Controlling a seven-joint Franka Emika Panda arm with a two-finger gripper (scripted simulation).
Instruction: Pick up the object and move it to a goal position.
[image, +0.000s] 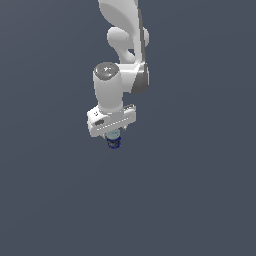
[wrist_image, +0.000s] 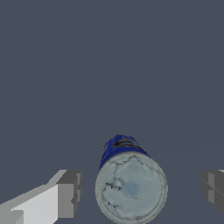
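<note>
The object (wrist_image: 130, 186) is a small dark blue can-like thing with a pale bluish-white round top. In the wrist view it stands between my two grey fingertips (wrist_image: 70, 192), with a gap on each side, nearer to one finger than the other. My gripper (wrist_image: 141, 190) is open around it and not touching it. In the exterior view the white gripper (image: 113, 134) points straight down right over the object (image: 114, 143), which peeks out just below the hand. The fingers themselves are hidden there.
A plain dark grey-blue floor (image: 200, 200) spreads all around with no other object showing. The white arm (image: 125, 45) rises toward the top of the exterior view.
</note>
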